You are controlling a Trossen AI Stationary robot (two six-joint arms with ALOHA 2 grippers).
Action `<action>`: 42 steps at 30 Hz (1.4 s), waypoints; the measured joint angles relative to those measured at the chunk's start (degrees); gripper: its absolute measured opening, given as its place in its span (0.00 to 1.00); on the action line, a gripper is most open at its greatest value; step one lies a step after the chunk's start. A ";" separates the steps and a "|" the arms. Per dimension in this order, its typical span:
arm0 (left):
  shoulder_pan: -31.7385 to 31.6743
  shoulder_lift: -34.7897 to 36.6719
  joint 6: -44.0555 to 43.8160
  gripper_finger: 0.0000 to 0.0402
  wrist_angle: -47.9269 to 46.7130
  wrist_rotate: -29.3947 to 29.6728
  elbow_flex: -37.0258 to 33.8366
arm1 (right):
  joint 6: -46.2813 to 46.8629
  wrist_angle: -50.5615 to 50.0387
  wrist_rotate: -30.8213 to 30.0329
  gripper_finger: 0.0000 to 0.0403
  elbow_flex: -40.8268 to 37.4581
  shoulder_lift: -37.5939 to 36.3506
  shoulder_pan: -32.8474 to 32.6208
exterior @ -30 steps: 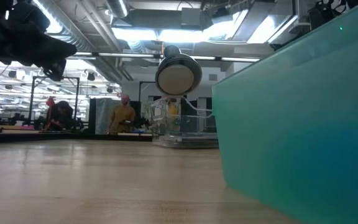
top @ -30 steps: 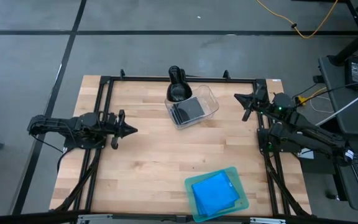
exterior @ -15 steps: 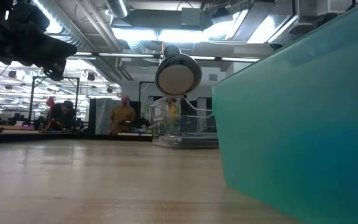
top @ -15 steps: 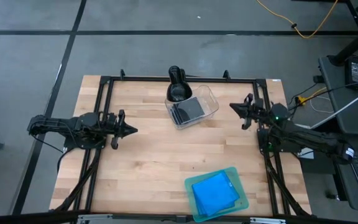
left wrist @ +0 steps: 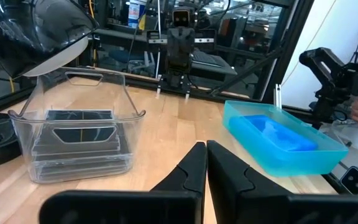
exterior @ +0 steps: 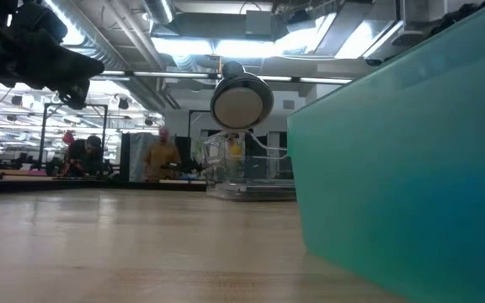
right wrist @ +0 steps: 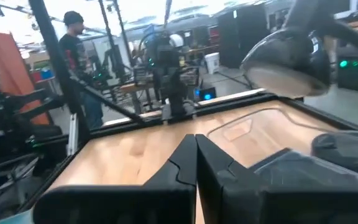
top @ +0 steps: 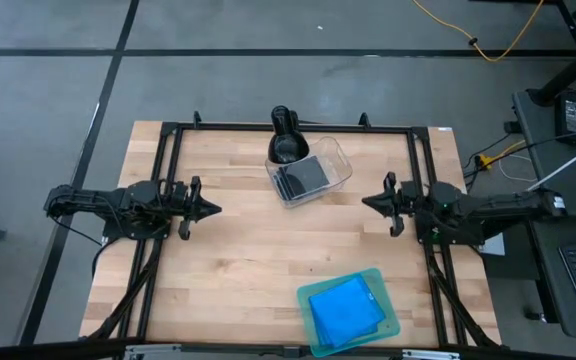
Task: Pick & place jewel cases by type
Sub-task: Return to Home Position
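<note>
The black-and-clear disc cases [top: 303, 176] lie stacked flat inside the clear tub [top: 334, 160] at the table's far middle; the left wrist view shows them as a dark stack [left wrist: 73, 132]. The bright blue cases [top: 346, 310] lie piled in the teal tray [top: 387, 322] at the near edge, right of centre, and show as blue cases [left wrist: 283, 134] in the left wrist view. My left gripper [top: 213, 210] is shut and hovers over the left part of the table, pointing right. My right gripper [top: 366, 203] is shut and hovers at the right side, pointing left, near the tub.
A black round-headed lamp-like object [top: 285, 140] stands at the far edge behind the tub and shows in the low view [exterior: 241, 103]. The teal tray's wall [exterior: 402, 160] fills the right of the low view. Bare wood lies between the grippers. People stand in the room beyond.
My right arm has swung from the far right corner toward the near edge and a little toward the table's left, turning until its gripper points left across the table. The left arm and the cases have kept still.
</note>
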State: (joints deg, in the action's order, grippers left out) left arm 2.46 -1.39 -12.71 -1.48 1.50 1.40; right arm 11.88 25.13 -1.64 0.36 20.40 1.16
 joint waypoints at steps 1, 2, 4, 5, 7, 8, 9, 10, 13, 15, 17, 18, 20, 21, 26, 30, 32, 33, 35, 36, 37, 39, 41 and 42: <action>0.00 0.00 0.01 0.02 0.00 0.00 0.00 | -0.24 -0.50 -0.99 0.00 0.00 0.01 -1.39; 0.00 0.00 0.00 0.02 0.00 0.00 0.00 | -0.84 -1.40 -1.69 0.00 0.00 0.02 -2.57; 0.00 0.00 0.00 0.02 0.00 0.00 0.01 | -3.50 -3.34 -2.66 0.00 0.00 0.00 -4.13; 0.00 0.00 0.00 0.02 0.00 0.00 0.01 | -4.43 -4.33 -2.73 0.00 0.00 -0.22 -4.35; 0.00 0.00 0.00 0.01 0.00 0.00 0.01 | -4.84 -5.96 -2.76 0.00 0.00 -0.99 -4.43; 0.00 0.00 0.00 0.01 0.00 0.00 0.01 | -4.88 -6.21 -2.24 0.01 0.00 -1.73 -4.43; 0.00 0.00 0.00 0.01 0.01 0.00 0.01 | -5.23 -5.94 -0.98 0.01 0.02 -2.85 -4.43; 0.00 0.00 0.00 0.01 0.00 0.00 0.01 | -6.07 -5.71 0.06 0.01 0.03 -4.30 -4.43; 0.00 0.00 0.00 0.02 0.00 0.00 0.01 | -9.44 -9.17 0.91 0.00 0.42 -10.72 -4.43; 0.00 0.00 0.00 0.02 0.02 0.00 0.01 | -11.09 -13.64 -0.10 0.00 0.48 -16.62 -4.43; 0.00 0.00 0.00 0.02 0.03 0.01 0.01 | -11.92 -18.19 -1.07 0.01 0.72 -20.34 -4.40; 0.00 -0.05 0.00 0.02 0.12 -0.07 0.01 | -12.17 -21.15 -1.93 0.01 1.50 -20.04 -4.40; 0.00 -0.09 0.00 0.01 0.26 0.00 0.01 | -13.84 -27.91 -2.34 0.01 2.23 -19.72 -4.39; 0.00 -0.22 0.00 0.01 0.32 0.02 0.01 | -15.20 -29.51 -2.48 0.00 2.48 -20.02 -4.34; 0.00 -0.39 -0.02 0.02 0.35 0.30 -0.01 | -17.62 -29.38 0.09 0.01 2.24 -20.20 -3.02; 0.00 -0.39 -0.02 0.02 0.40 0.50 -0.01 | -17.29 -29.35 0.19 0.02 2.21 -20.16 -2.14; 0.00 -0.39 -0.02 0.01 0.39 0.52 -0.01 | -18.83 -29.41 0.19 0.02 2.21 -20.15 -1.76; 0.02 -0.39 0.00 0.01 0.37 0.52 -0.01 | -20.42 -29.39 0.18 0.02 2.21 -20.14 -1.52; 0.00 -0.39 -0.02 0.01 0.39 0.50 -0.01 | -23.88 -29.43 0.19 0.02 2.21 -20.04 -1.20; 0.00 -0.39 0.00 0.01 0.39 0.50 -0.01 | -25.39 -29.46 0.19 0.03 2.21 -20.06 -1.15; 0.00 -0.39 -0.01 0.01 0.39 0.50 -0.01 | -26.66 -29.40 0.19 0.03 2.21 -20.06 -1.15; 0.01 -0.39 -0.01 0.02 0.39 0.49 -0.01 | -27.64 -29.42 0.20 0.03 2.21 -20.06 -1.15; 0.00 -0.39 -0.02 0.02 0.39 0.48 -0.01 | -27.17 -29.40 0.21 0.03 2.21 -20.06 -1.15; 0.00 -0.39 -0.01 0.02 0.39 0.48 -0.01 | -27.17 -29.42 0.21 0.03 2.21 -20.06 -1.15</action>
State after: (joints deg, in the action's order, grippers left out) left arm 2.46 -1.78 -12.72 -1.08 1.98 1.39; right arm -15.29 -4.29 -1.43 2.57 0.34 0.01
